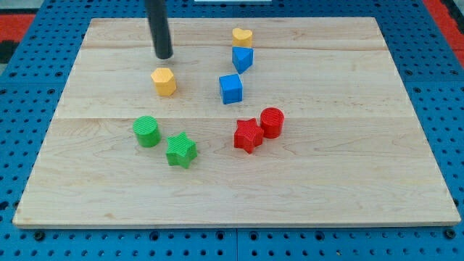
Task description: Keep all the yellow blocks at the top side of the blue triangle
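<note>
The blue triangle point(243, 59) sits near the view's top centre. A yellow heart-shaped block point(242, 37) touches its top side. A yellow hexagonal block point(164, 82) lies apart, to the triangle's left and slightly lower. My tip point(164, 56) rests on the board just above the yellow hexagon, a small gap between them, and well left of the triangle.
A blue cube point(230, 88) lies just below the triangle. A red star point(248, 135) and a red cylinder point(272, 122) touch at centre right. A green cylinder point(147, 131) and a green star point(180, 150) sit at lower left. The wooden board point(362, 181) lies on blue pegboard.
</note>
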Controlling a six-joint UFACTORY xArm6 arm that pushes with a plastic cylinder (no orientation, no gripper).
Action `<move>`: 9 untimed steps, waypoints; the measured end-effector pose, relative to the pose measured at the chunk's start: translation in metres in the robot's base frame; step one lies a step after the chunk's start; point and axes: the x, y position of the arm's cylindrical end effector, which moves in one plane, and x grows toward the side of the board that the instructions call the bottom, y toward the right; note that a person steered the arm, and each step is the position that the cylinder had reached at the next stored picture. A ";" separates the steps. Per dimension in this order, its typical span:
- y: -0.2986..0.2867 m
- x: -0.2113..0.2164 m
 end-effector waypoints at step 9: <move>-0.010 0.062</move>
